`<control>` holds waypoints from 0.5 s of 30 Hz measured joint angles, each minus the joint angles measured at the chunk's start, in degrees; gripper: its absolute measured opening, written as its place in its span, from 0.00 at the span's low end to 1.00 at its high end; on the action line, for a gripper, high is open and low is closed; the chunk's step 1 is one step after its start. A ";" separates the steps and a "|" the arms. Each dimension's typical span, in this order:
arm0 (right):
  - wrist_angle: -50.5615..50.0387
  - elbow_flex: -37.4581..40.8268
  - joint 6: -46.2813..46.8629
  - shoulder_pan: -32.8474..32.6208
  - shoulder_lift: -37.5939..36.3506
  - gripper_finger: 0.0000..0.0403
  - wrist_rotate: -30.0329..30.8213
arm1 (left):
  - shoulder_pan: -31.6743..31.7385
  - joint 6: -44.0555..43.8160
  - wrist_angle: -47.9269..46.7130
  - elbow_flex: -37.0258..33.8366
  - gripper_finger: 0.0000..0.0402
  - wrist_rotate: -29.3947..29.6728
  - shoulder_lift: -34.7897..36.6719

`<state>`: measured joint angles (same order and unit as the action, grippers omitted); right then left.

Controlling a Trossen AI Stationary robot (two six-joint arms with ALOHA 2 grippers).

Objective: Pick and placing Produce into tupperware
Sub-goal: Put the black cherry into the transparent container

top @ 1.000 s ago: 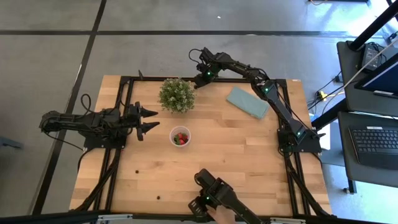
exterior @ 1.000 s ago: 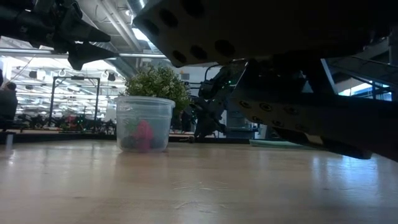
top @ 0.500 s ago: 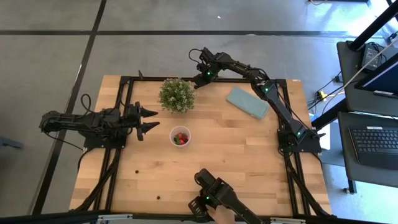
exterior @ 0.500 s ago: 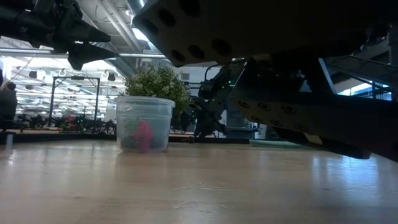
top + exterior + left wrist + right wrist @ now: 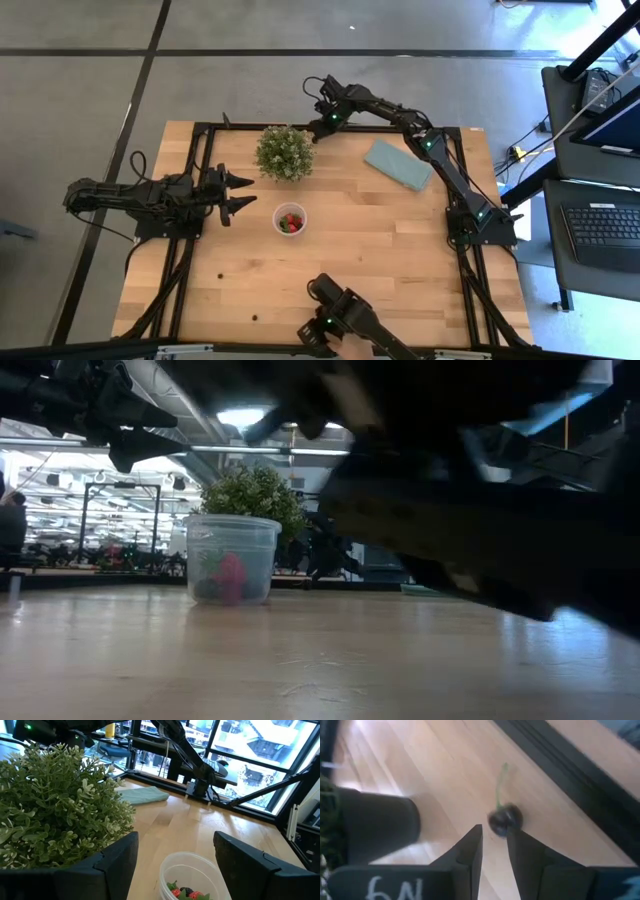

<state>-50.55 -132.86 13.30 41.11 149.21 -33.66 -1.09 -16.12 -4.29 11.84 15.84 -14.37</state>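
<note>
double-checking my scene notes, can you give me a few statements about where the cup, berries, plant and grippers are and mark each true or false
1. The tupperware already holds red and dark produce. True.
2. The left gripper is shut on a berry. False: its fingers are open and empty, beside the cup.
3. The potted plant stands beyond the cup, apart from it. True.
4. The teal cloth lies under the cup. False: it lies apart, toward the table's far right side.
5. A dark stemmed berry lies on the wood just ahead of the right gripper. True.
6. The right gripper is over the cup. False: it is by the table's far edge, behind the plant.
</note>
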 joint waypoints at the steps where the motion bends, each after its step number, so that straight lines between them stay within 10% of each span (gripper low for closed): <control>1: 1.34 0.00 0.68 -0.27 0.02 0.23 -0.03 | 0.01 0.00 0.00 0.00 0.62 0.00 -0.02; 15: 7.30 -0.16 3.03 -2.37 0.02 0.23 -0.12 | -0.01 0.00 0.00 0.02 0.62 -0.50 -0.02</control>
<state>-43.25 -133.02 16.34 38.74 149.24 -33.78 -1.10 -16.12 -4.29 11.86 15.34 -14.39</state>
